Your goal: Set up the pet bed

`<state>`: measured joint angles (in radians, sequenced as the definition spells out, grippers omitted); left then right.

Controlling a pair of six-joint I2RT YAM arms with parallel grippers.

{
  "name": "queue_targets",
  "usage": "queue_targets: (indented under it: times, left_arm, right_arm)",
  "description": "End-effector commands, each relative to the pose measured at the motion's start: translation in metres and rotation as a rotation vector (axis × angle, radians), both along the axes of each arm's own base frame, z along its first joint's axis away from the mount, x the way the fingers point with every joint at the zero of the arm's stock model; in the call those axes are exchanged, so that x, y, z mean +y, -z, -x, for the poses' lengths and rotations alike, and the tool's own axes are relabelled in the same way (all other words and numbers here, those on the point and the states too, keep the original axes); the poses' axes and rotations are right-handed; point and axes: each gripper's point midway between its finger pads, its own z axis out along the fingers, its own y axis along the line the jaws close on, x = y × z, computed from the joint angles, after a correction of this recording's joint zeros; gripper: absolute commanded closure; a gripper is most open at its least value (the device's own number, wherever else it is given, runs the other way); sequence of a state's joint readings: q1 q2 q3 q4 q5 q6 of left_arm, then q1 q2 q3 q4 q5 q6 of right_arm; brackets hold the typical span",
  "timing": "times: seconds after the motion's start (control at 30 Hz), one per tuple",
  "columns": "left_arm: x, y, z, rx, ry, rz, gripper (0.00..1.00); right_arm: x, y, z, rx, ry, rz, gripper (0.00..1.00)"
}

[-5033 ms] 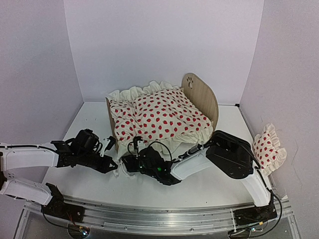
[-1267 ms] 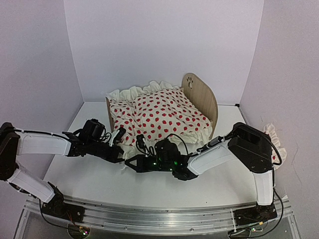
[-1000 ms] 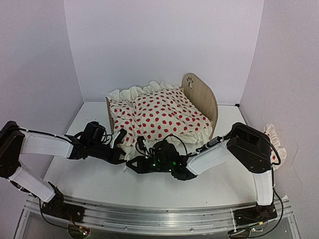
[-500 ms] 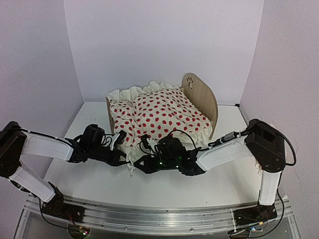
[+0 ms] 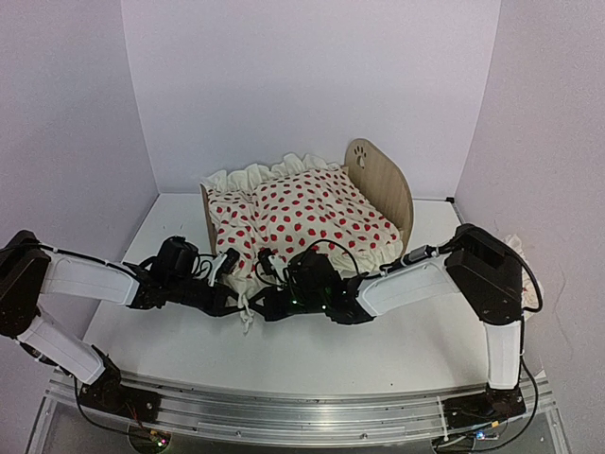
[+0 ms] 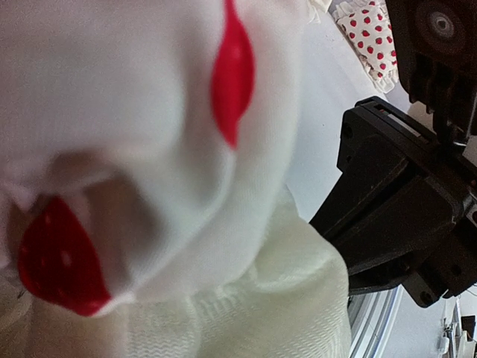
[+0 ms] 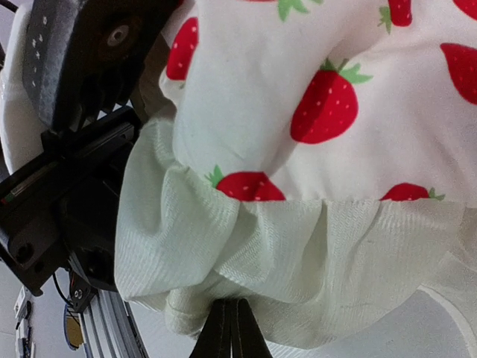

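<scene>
Pet bed [image 5: 383, 184] sits at the middle far part of the table [image 5: 397, 355]. Its headboard with the paw cutout is at the right far end and the low footboard at the left. The strawberry-print duvet [image 5: 312, 218] is draped over it, with ruffles spilling over the far and near sides.

Both my arms reach low to the duvet's near left corner, just in front of the footboard. Left gripper [image 5: 233, 301] is clamped on the ruffle there, and the cloth is bunched right against its wrist camera. Right gripper [image 5: 267, 306] is just beside it, coming in from the right. Its fingers [image 7: 227, 328] are pressed together with the tips at the ruffle's hem. It may have a bit of hem pinched, but I can't tell.

The pillow [image 6: 367, 28] lies well apart at the right wall, mostly hidden behind my right arm in the top view.
</scene>
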<state>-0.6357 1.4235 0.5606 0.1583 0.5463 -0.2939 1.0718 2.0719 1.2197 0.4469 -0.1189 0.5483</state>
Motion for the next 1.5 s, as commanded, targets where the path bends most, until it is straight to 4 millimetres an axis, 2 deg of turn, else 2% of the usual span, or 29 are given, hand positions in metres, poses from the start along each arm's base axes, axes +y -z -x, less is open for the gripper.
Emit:
queue_targets:
  times: [0.0, 0.17, 0.37, 0.53, 0.7, 0.83, 1.0, 1.1, 1.2, 1.27, 1.47]
  left_arm:
    - [0.005, 0.01, 0.005, 0.034, 0.0, -0.026, 1.0]
    - [0.006, 0.011, 0.005, 0.03, -0.004, -0.031, 1.0]
    - [0.006, 0.012, 0.004, 0.031, -0.003, -0.034, 1.0]
    - [0.005, 0.012, 0.004, 0.03, -0.003, -0.034, 1.0]
    - [0.006, 0.012, 0.004, 0.032, -0.002, -0.035, 1.0]
    - [0.006, 0.012, 0.004, 0.032, -0.002, -0.035, 1.0]
    - [0.007, 0.012, 0.004, 0.028, -0.005, -0.038, 1.0]
    - [0.007, 0.013, 0.004, 0.027, -0.008, -0.037, 1.0]
    - [0.007, 0.012, 0.003, 0.019, -0.007, -0.037, 1.0]
    - [0.007, 0.012, 0.003, 0.014, -0.007, -0.04, 1.0]
    - [0.008, 0.012, 0.003, 0.013, -0.01, -0.046, 1.0]
  right_arm:
    - [0.013, -0.004, 0.003, 0.005, -0.04, -0.041, 0.99]
    - [0.005, -0.017, -0.026, -0.085, 0.043, -0.033, 0.96]
    - [0.011, -0.017, -0.028, -0.088, 0.031, -0.041, 0.92]
    - [0.009, -0.024, -0.052, -0.171, 0.118, -0.02, 0.92]
    - [0.009, -0.04, -0.067, -0.244, 0.171, -0.021, 0.92]
    - [0.01, -0.058, -0.073, -0.308, 0.173, -0.029, 0.91]
    - [0.003, -0.081, -0.079, -0.377, 0.198, -0.028, 0.91]
    - [-0.002, -0.084, -0.086, -0.401, 0.225, -0.016, 0.91]
    - [-0.005, -0.078, -0.095, -0.391, 0.249, -0.008, 0.91]
    - [-0.004, -0.083, -0.097, -0.388, 0.257, -0.022, 0.91]
    - [0.002, -0.118, -0.085, -0.433, 0.174, -0.081, 0.86]
